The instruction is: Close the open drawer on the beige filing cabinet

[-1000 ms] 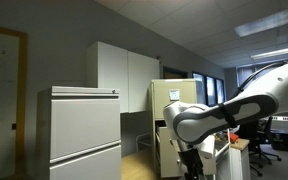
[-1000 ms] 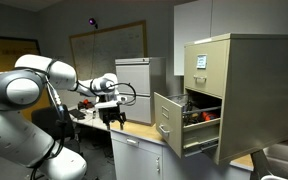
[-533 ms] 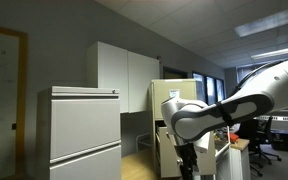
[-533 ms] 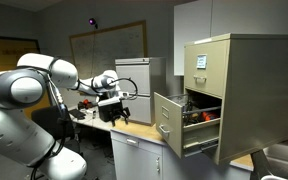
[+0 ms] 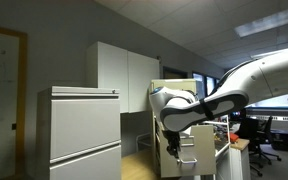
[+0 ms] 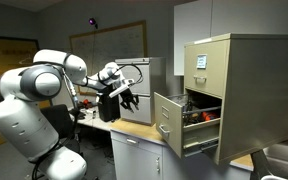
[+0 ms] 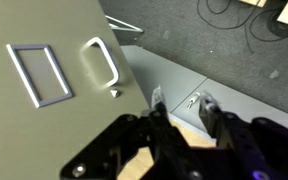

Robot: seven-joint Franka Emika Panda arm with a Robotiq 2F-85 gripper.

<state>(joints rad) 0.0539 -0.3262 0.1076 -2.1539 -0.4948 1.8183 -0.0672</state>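
The beige filing cabinet [image 6: 246, 95] stands at the right on a counter, a white paper on its upper front. Its drawer [image 6: 168, 124] is pulled out toward the arm, with red items inside. In the wrist view the drawer front [image 7: 54, 125] fills the left side, showing its label holder [image 7: 39, 75] and silvery handle [image 7: 102, 60]. My gripper [image 6: 126, 98] hangs in the air left of the drawer front, apart from it. Its fingers [image 7: 156, 101] stand apart with nothing between them, so the gripper [image 7: 181, 105] is open.
A wide pale grey cabinet [image 5: 84, 130] and white cupboards [image 5: 124, 75] stand beside the beige one. A wooden counter top [image 6: 134, 128] runs below the gripper. Grey carpet with cables [image 7: 234, 30] lies beneath. An office chair [image 5: 259, 140] stands further off.
The arm has swung up and toward the drawer, bringing the gripper nearer its front. The fingers have drawn closer together.
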